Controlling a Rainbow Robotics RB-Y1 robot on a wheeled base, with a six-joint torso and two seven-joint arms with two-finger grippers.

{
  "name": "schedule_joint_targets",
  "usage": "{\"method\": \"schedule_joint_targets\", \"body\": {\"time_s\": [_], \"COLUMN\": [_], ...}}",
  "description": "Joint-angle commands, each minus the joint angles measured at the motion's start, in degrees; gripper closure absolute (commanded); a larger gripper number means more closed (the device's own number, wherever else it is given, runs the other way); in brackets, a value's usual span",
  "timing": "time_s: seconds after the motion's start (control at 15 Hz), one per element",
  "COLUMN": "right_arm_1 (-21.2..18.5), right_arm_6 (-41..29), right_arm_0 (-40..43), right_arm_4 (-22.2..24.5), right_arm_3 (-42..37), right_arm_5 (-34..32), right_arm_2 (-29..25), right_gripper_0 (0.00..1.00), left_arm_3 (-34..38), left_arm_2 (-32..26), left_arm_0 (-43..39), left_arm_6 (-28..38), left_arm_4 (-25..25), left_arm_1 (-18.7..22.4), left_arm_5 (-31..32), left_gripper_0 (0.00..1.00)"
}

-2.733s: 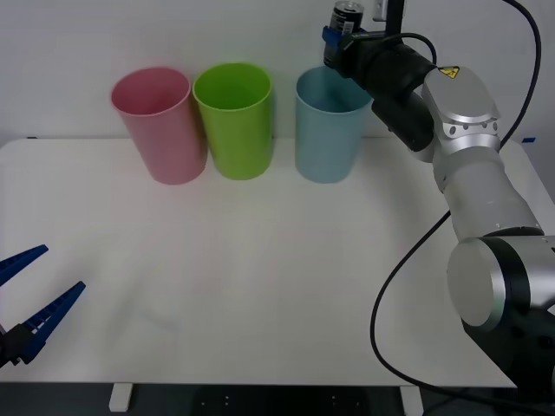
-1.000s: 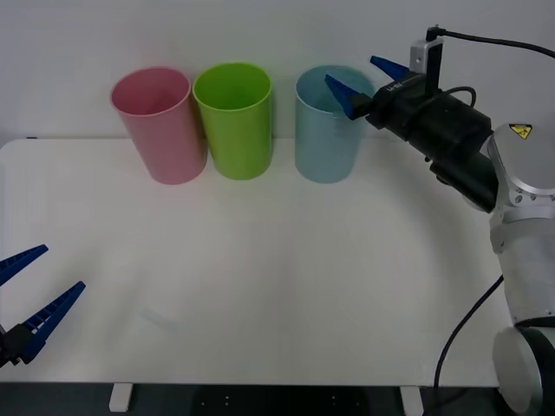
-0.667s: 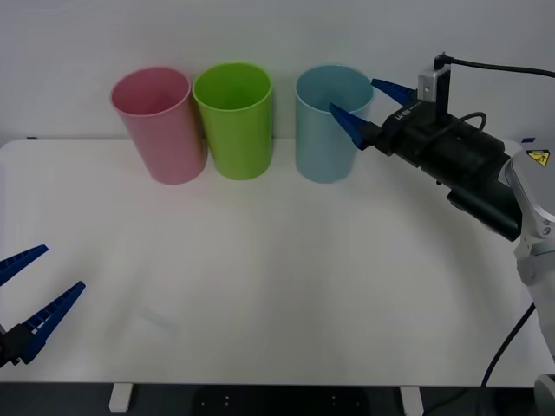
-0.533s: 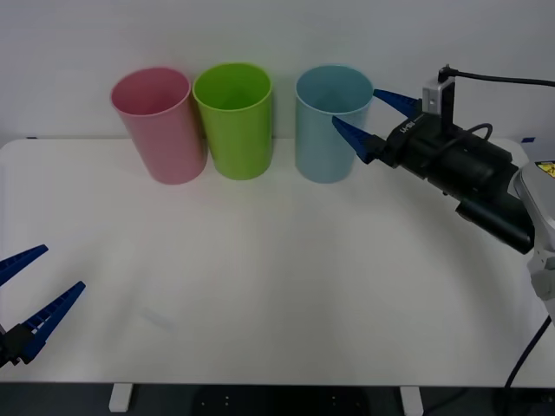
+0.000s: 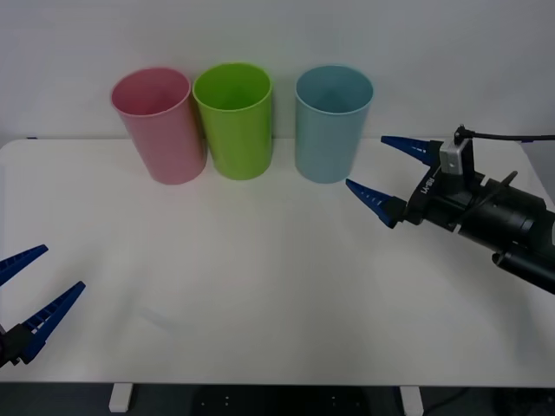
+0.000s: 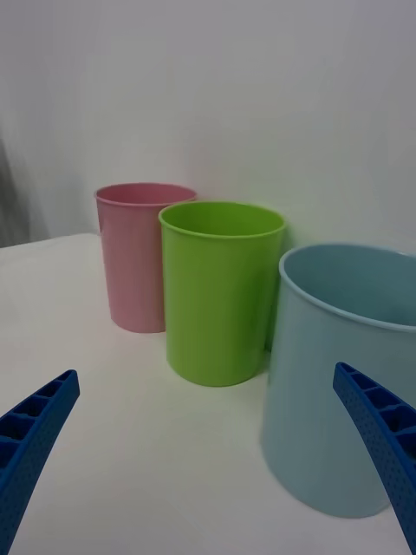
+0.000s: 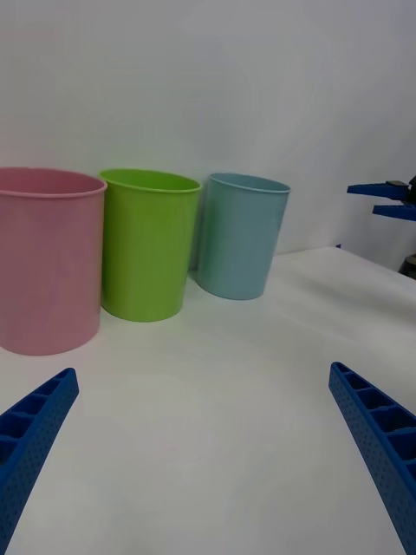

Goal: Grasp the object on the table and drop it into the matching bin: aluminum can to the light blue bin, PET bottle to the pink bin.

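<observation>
Right hand [image 5: 387, 175], fingers spread and empty, hangs above the surface [image 5: 260, 277] at right of frame, beside the light blue bin [image 5: 330, 126]. Left hand [image 5: 26, 295], spread, sits lower left.

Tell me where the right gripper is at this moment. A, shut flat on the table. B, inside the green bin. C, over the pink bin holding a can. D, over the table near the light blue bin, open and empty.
D: the right gripper hangs over the table just to the right of the light blue bin, fingers spread with nothing between them.
</observation>
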State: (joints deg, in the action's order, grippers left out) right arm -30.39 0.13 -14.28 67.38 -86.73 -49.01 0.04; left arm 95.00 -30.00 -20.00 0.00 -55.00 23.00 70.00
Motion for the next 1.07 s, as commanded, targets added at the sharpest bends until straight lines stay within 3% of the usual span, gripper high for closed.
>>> {"method": "schedule_joint_targets", "body": {"time_s": [0.07, 0.6, 1.07], "right_arm_1": [-1.95, -5.56, -6.17], "right_arm_6": [4.53, 4.44, -6.28], "right_arm_0": [2.5, 10.32, 21.92], "right_arm_4": [-2.07, -2.78, -3.39], "right_arm_3": [0.07, -0.11, -12.5], "right_arm_5": [-3.55, -17.0, -17.7], "right_arm_2": [-0.04, -5.49, -10.58], "right_gripper_0": [0.0, 0.0, 0.0], "left_arm_3": [0.0, 0.0, 0.0], "left_arm_2": [0.0, 0.0, 0.0], "left_arm_0": [0.0, 0.0, 0.0], "left_arm_6": [0.0, 0.0, 0.0], "left_arm_4": [0.0, 0.0, 0.0], "left_arm_1": [0.0, 0.0, 0.0], "left_arm_5": [0.0, 0.0, 0.0], "left_gripper_0": [0.0, 0.0, 0.0]}}
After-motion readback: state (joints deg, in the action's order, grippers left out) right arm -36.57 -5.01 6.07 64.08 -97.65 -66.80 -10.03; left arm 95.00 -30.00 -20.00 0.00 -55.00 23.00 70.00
